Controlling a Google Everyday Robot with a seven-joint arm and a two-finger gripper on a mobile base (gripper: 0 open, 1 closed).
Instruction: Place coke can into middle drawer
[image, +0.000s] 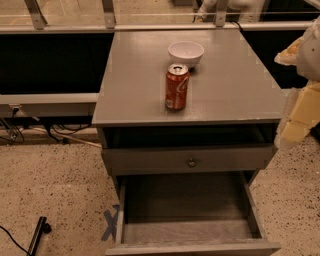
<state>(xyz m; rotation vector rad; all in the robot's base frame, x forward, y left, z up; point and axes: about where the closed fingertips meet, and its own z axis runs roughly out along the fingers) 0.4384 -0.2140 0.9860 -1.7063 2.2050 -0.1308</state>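
The coke can (177, 86), red with white lettering and a silver top, stands upright near the front of the grey cabinet top (230, 95). The middle drawer (187, 202) is pulled out below, wide and grey, with nothing inside. The gripper (300, 117) is at the right edge of the view, beside the cabinet's right front corner and well to the right of the can. It holds nothing.
A white bowl (186, 52) sits just behind the can. The upper drawer front (150, 160) with a small round knob (191, 162) is closed. A rail (50, 102) runs off to the left. Cables and a black object (37, 234) lie on the speckled floor at the left.
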